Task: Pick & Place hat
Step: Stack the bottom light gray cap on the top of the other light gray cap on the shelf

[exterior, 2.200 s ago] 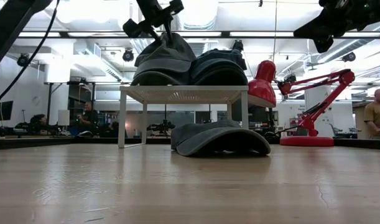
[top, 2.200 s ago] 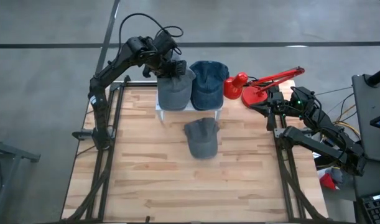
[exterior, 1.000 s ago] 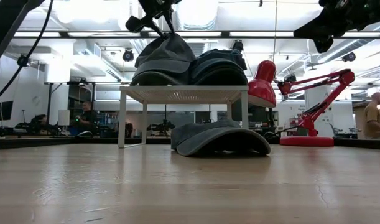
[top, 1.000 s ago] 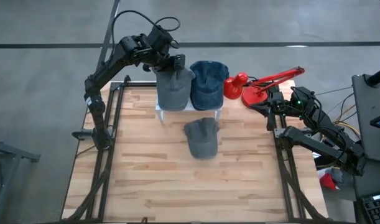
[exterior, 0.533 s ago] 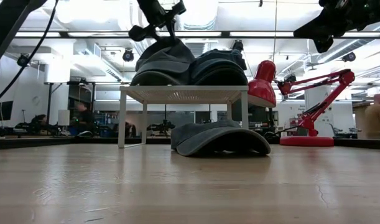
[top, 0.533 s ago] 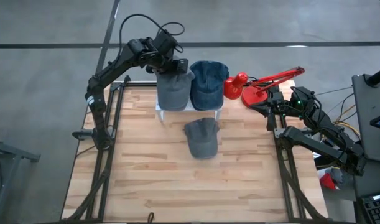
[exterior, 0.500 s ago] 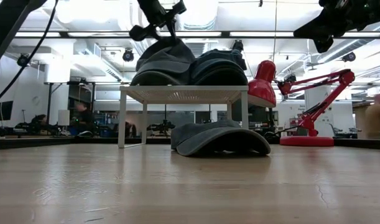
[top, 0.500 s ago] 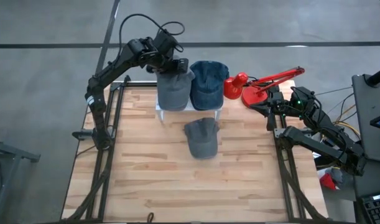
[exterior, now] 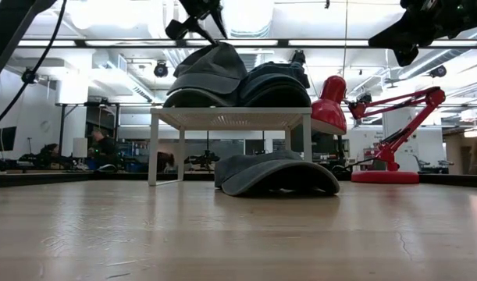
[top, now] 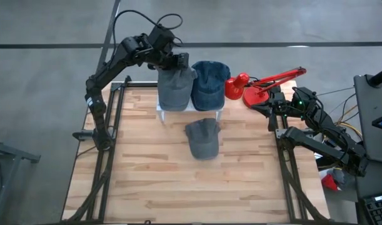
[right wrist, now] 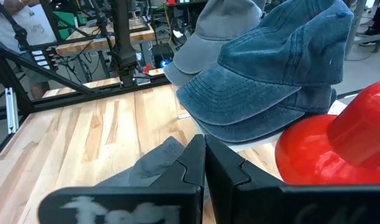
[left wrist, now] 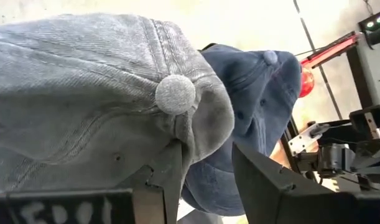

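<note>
A grey hat [top: 175, 90] lies on a small white stand [exterior: 230, 117] at the table's far edge, brim toward the near side, with a blue hat [top: 209, 84] beside it on the right. A second grey hat [top: 202, 139] lies on the table in front of the stand. My left gripper [top: 174, 62] is above the far end of the grey hat on the stand and part open by its crown. My right gripper [right wrist: 204, 155] is shut and empty, waiting at the table's far right by the red lamp. My left gripper holds nothing; its fingers are by the grey hat's crown cloth [left wrist: 199, 140] just below the top button [left wrist: 175, 93]. It comes from above and from the far side. A fold of cloth lies against one finger [left wrist: 168, 180]; whether the other touches it is not plain. The crown [exterior: 220, 48] is not drawn up, and the brim end stays on the stand.
A red desk lamp [top: 266, 87] stands at the far right, its shade [top: 236, 86] close to the blue hat. The wooden table [top: 147, 181] has free room toward its near edge. People sit in the room behind.
My left gripper has risen and moved a little toward the far edge. The grey hat's crown, which had sagged half a second ago, stands higher again; its brim has stayed on the stand.
</note>
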Robot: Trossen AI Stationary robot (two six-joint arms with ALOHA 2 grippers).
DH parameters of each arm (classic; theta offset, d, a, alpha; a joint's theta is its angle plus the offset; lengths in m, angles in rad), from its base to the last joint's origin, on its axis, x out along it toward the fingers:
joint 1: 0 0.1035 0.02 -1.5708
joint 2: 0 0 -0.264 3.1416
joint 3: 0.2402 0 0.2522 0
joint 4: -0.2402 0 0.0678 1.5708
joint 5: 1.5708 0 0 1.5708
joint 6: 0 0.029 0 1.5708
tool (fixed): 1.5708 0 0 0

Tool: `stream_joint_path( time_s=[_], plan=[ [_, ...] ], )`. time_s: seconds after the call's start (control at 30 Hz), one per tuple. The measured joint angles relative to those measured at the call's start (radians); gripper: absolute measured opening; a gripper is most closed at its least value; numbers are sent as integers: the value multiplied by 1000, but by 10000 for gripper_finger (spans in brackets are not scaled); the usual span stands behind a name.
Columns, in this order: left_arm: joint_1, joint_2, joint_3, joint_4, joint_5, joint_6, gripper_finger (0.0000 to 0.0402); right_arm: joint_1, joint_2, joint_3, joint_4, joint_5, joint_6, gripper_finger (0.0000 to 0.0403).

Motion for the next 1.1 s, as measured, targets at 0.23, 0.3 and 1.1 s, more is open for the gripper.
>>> stream_joint_path(
  time_s=[0.23,0.3,1.1],
  plan=[
    [-7,0,15,-4,5,-1,131,0,0,0,0,0,0,8],
    [-7,0,15,-10,7,-1,131,0,0,0,0,0,0,8],
    [-21,3,-55,21,16,79,131,0,0,0,0,0,2,8]
  ],
)
